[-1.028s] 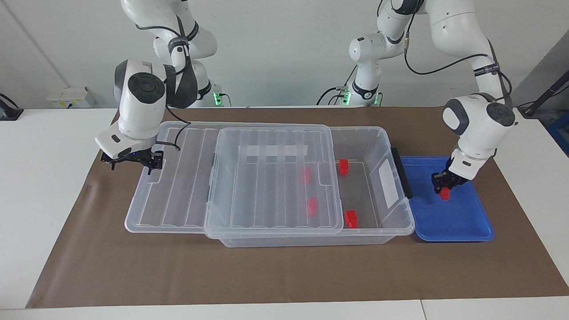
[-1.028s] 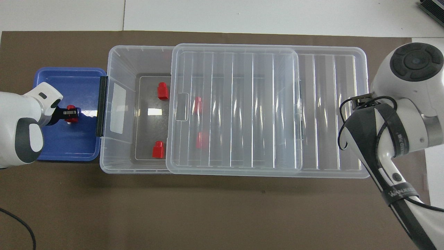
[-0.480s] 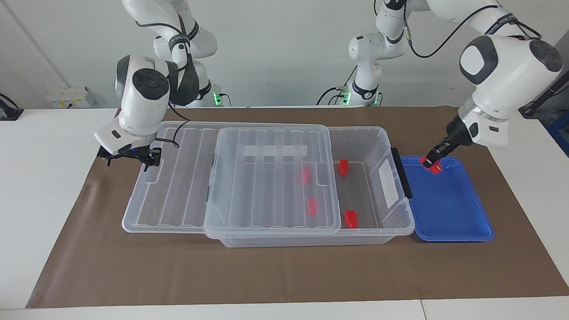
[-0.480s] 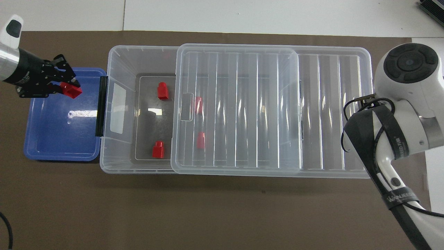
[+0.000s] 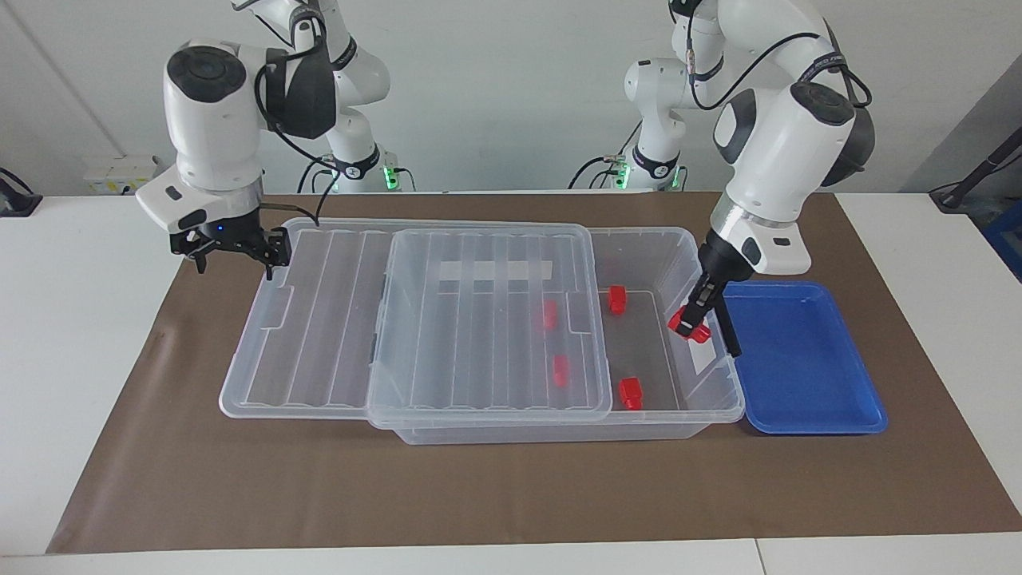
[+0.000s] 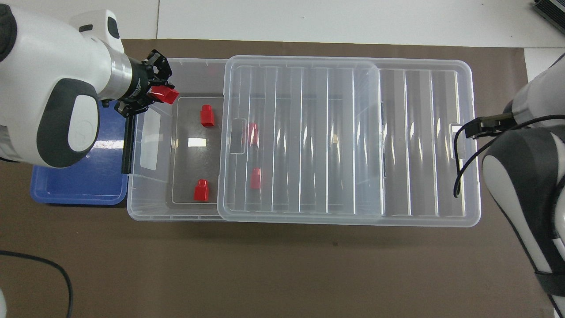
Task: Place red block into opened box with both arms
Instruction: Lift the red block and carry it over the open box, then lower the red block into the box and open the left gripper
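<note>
Block (image 5: pixel 691 328) of red plastic hangs in the grip of the left gripper (image 5: pixel 691 323), its fingers closed on the piece, over the uncovered end of the box (image 5: pixel 671 239), the end toward the left arm's side of the table. The block sits just inside the end wall with the black clip (image 5: pixel 722 311), above the rim and not yet down among the others.

Four matching red blocks already lie on the box floor: two in the open section (image 5: pixel 616 299) (image 5: pixel 631 392) and two under the see-through lid (image 5: pixel 487 319), which is slid toward the right arm's end and overhangs the box there. The blue tray (image 5: pixel 806 359) beside the clip end holds nothing.

The right gripper (image 5: pixel 231 247), its jaws spread wide and holding nothing, is at the overhanging lid's end; whether it touches the lid cannot be told.

To finish the step well, the left arm would do best to carry the block a little farther in over the bare floor between the two loose blocks, lower it past the rim, and release only once it is low, so it does not bounce or strike the wall. The lid looks to leave enough gap.
</note>
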Tool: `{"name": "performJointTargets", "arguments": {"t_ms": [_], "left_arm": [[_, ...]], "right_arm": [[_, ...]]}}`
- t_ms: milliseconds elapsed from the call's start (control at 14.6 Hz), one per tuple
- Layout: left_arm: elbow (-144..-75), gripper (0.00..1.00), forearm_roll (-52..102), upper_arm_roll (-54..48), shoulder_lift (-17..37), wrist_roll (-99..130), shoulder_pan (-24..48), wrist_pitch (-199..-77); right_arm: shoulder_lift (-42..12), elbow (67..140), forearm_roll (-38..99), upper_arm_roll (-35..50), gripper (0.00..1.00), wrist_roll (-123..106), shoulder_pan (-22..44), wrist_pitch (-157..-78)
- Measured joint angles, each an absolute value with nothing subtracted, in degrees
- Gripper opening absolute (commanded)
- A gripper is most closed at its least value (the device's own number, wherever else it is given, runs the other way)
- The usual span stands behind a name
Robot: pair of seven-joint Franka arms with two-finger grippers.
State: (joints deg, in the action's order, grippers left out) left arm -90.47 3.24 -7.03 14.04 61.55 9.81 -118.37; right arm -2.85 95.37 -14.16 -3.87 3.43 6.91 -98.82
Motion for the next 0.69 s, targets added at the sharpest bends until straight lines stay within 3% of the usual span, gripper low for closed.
{"name": "performJointTargets", "arguments": {"t_ms": [343, 685], "left_arm": [[-98.5, 0.00, -4.7, -7.1, 14.2, 61.4, 13.8, -124.4], [-105.7, 0.00, -8.6, -7.1, 15.2, 55.2, 16.8, -127.9]], "right_arm": [[0.9, 95.2, -1.8, -4.1, 1.00, 3.7, 4.5, -98.2], [1.2, 95.0, -0.4, -4.1, 1.00, 9.7, 3.7, -96.1]]}}
